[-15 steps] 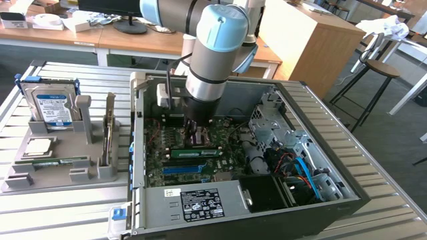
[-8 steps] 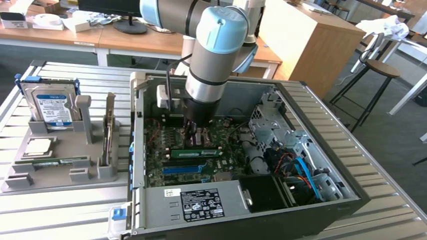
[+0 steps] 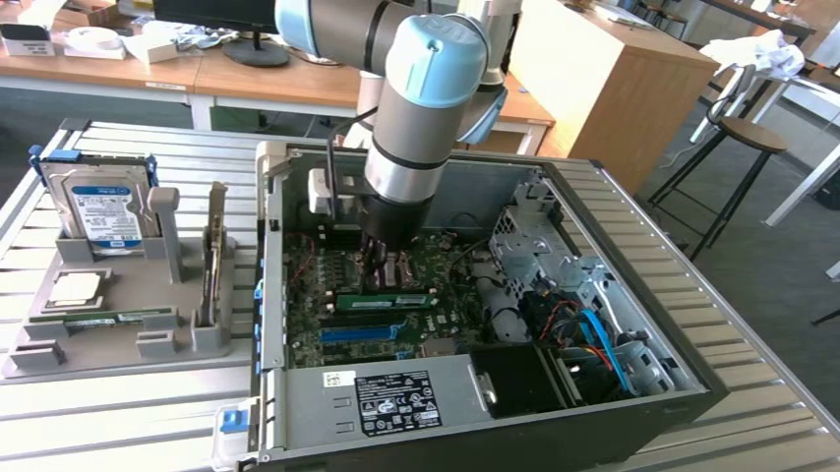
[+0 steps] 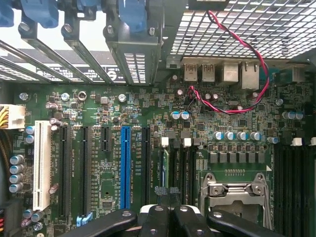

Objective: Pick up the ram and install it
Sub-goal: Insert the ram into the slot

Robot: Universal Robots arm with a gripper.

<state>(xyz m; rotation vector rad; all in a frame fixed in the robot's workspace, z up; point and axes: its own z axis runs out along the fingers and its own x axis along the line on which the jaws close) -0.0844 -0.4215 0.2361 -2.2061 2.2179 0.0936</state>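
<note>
The arm reaches down into the open case point(image 3: 630, 295), and the gripper point(image 3: 381, 258) stands over the motherboard point(image 3: 393, 305) with its fingers closed together. In the exterior view, the ram point(image 3: 385, 301) lies just below the fingertips, toward 6 o'clock from them, as a green stick with a pale label. Its long axis runs from 9 to 3 o'clock in that view, across the board. It seems to sit in or on a memory slot, but I cannot tell if it is fully seated. In the wrist view the closed fingers point(image 4: 170, 219) meet directly over a thin green edge point(image 4: 166, 168) between dark slots, beside the CPU socket point(image 4: 236, 190); this edge is probably the ram, seen along its length. Whether the fingers pinch the ram or only press on it, the pictures do not show clearly. On the tray point(image 3: 118, 295) outside the case stands a hard drive point(image 3: 105, 211).
</note>
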